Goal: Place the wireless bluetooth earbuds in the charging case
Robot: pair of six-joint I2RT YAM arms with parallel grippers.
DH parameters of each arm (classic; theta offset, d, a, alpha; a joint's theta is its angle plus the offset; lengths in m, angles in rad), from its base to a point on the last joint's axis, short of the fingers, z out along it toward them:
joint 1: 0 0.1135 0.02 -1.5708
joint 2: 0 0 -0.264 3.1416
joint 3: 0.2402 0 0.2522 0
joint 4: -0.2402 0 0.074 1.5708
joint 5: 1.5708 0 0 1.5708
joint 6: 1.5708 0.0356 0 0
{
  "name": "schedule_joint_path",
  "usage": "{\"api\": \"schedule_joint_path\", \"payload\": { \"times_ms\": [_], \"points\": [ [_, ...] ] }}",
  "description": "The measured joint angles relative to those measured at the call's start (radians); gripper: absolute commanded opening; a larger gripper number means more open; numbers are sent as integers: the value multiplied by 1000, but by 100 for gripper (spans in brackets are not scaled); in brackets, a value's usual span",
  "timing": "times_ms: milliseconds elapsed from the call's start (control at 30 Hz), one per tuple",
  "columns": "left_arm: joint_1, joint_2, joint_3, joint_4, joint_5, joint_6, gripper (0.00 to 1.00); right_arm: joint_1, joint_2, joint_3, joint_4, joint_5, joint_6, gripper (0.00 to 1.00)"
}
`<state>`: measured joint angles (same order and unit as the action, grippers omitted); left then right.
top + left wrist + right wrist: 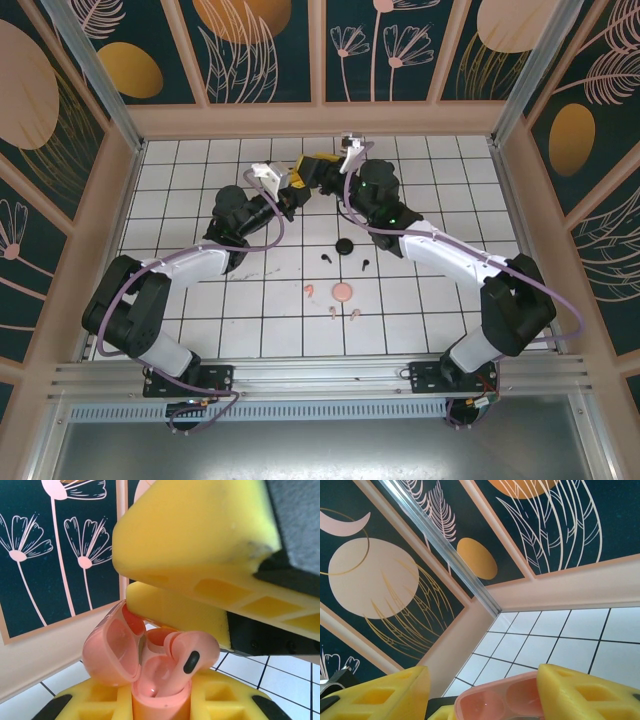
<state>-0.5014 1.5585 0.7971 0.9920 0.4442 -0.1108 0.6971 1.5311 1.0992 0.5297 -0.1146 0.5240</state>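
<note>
Standing by the cell, I see both arms stretched out to the far middle of the white tiled table (260, 330), their heads almost meeting above it. The left gripper (160, 702) has its yellow jaws drawn in tight on a glossy pale pink charging case (150, 679), held upright with its domed lid (112, 650) swung open to the left. A pale pink stemmed earbud (180, 647) with a small black oval spot sits in the case's open mouth, leaning right and standing proud of the rim. The right gripper (482, 697) hovers just above, jaws parted wider than the lid between them and gripping nothing; whether one finger brushes the lid I cannot tell. Nearer the bases, on the tiles, lie a round black case (345, 246), two black earbuds (326, 257), a round pink case (342, 292) and three more pink earbuds (309, 290), all apart from one another
</note>
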Motion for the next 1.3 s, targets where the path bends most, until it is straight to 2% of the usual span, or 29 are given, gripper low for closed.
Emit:
{"api": "schedule_joint_path", "payload": {
  "times_ms": [200, 400, 967, 1300],
  "points": [
    [0, 0, 0, 1, -8, -13, 0, 0, 4, 22, -18, -22, 6, 75],
    [2, 0, 0, 20, -13, -16, 0, 0, 5, 68, -70, -45, 6, 83],
    [-10, 0, 1, 69, 7, -17, 0, -31, -97, 63, -150, -85, 27, 83],
    [-11, -10, -56, 121, -114, 37, 0, -43, -319, 5, -385, -85, 68, 79]
  ]
}}
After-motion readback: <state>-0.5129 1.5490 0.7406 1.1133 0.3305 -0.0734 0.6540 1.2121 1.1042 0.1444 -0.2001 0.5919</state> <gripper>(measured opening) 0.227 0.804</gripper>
